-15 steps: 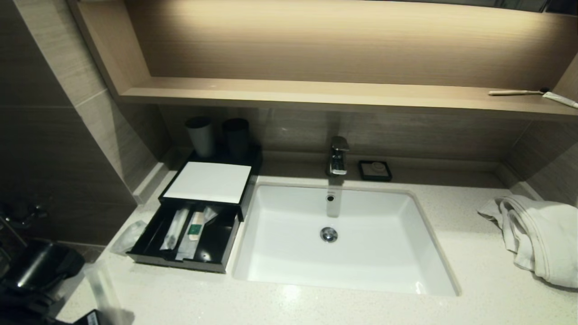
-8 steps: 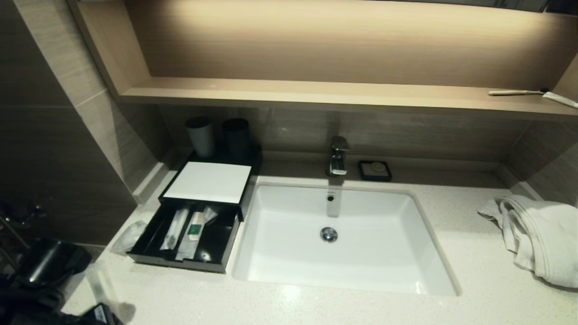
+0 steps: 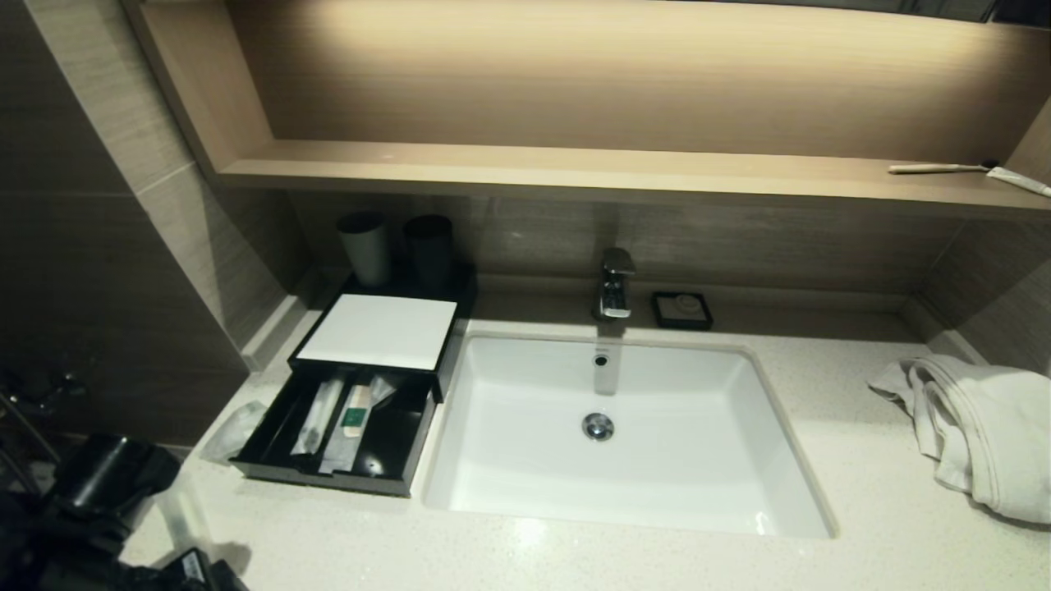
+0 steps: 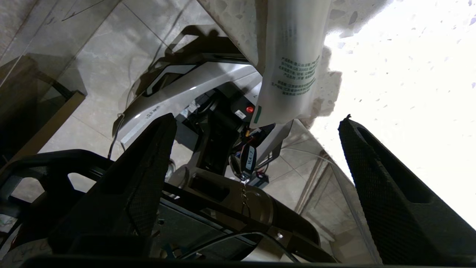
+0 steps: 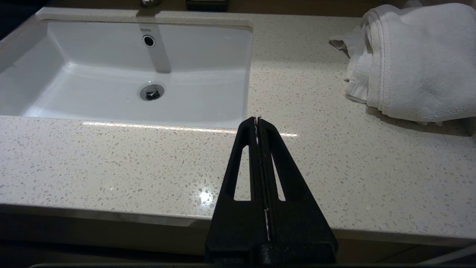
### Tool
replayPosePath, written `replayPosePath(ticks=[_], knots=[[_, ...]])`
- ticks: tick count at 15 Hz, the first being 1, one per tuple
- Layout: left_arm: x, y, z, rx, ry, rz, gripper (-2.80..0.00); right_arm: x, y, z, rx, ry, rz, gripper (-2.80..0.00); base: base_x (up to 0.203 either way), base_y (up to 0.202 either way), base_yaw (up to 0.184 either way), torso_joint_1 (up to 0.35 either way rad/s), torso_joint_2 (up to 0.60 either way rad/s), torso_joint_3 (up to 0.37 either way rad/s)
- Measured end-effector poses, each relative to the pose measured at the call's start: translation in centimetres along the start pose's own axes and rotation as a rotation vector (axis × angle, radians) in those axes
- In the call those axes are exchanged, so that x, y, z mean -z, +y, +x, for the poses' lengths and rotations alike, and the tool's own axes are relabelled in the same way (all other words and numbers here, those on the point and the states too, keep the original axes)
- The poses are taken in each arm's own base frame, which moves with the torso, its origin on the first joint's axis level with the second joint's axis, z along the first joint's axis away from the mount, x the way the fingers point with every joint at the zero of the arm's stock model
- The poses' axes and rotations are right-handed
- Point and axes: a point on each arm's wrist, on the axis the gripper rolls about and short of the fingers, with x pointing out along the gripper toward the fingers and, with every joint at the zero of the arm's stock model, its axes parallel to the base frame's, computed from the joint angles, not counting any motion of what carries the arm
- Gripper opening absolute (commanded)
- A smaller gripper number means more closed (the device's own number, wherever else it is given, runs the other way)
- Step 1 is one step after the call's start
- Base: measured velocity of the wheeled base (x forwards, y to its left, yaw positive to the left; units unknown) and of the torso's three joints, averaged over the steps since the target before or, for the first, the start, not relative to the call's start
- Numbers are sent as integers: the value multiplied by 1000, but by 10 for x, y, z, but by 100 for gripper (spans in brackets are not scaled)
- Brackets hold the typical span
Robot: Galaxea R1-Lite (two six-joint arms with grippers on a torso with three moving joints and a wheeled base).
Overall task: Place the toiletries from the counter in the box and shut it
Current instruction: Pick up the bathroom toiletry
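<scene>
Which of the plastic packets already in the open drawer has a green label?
The packet with the green label is the right one of the two; the plain slim packet on its left has none.

Left arm low at the near-left corner, left gripper (image 4: 256, 149) with fingers (image 4: 148, 163) spread wide and empty, right gripper (image 5: 257, 123) parked, fingers pressed together, pointing level forward

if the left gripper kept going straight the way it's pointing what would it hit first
Probably the long plastic packet overhanging the counter edge: it lies ahead between the open left gripper fingers. Depth is unclear, so it might pass underneath.
</scene>
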Motion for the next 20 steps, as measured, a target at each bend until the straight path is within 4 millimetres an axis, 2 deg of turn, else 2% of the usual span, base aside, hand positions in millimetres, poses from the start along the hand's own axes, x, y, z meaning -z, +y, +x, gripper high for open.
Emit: replayPosePath(ticks=[20], knots=[[-6, -2, 11, 11, -9, -13, 0, 0, 0, 0, 0, 0, 0, -280, 0, 0, 0, 0, 0, 0]])
